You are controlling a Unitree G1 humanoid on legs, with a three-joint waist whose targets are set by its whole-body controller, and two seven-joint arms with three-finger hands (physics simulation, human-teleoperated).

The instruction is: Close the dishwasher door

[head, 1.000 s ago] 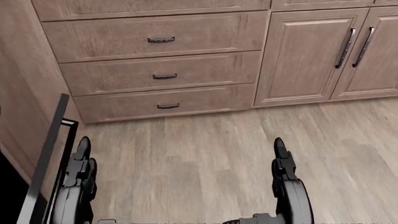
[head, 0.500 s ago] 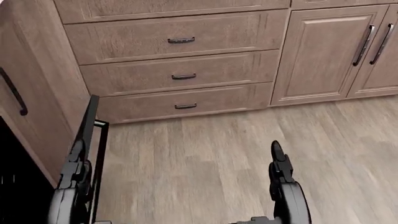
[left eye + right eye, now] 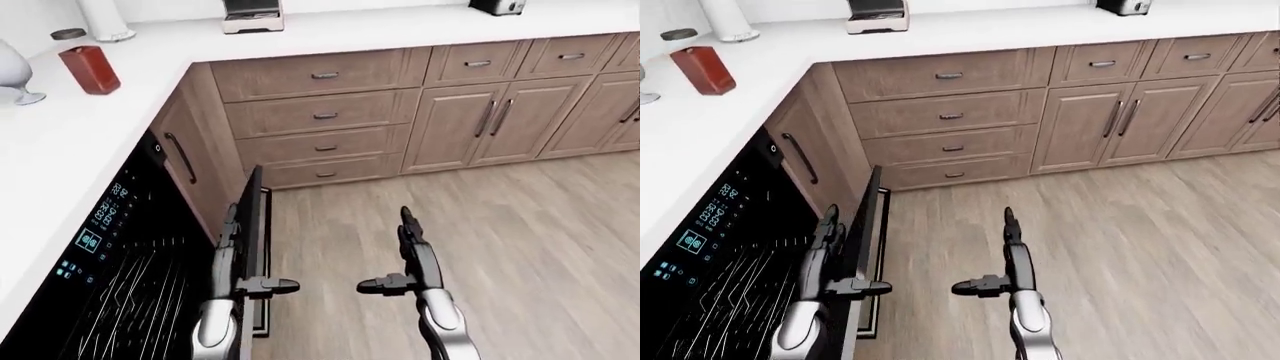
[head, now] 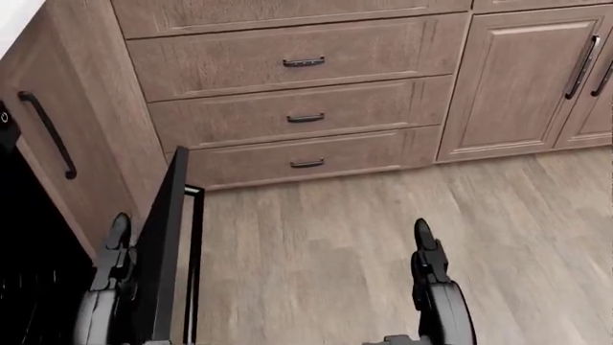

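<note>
**Door nearly upright, hand on the wrong face**

While the dishwasher door [image 3: 250, 225] stands near upright at the left of the eye views, its edge toward the camera, the left hand [image 3: 228, 251] sits between the door and the dark dishwasher [image 3: 110, 277], fingers spread and clamped on nothing. The right hand [image 3: 412, 247] hangs over bare floor [image 3: 520, 225], also spread, well apart from the door. My worry: a push from the left hand here would swing the door down, not shut. Closing it from outside with the left hand inside risks pinching that hand against the racks.
</note>
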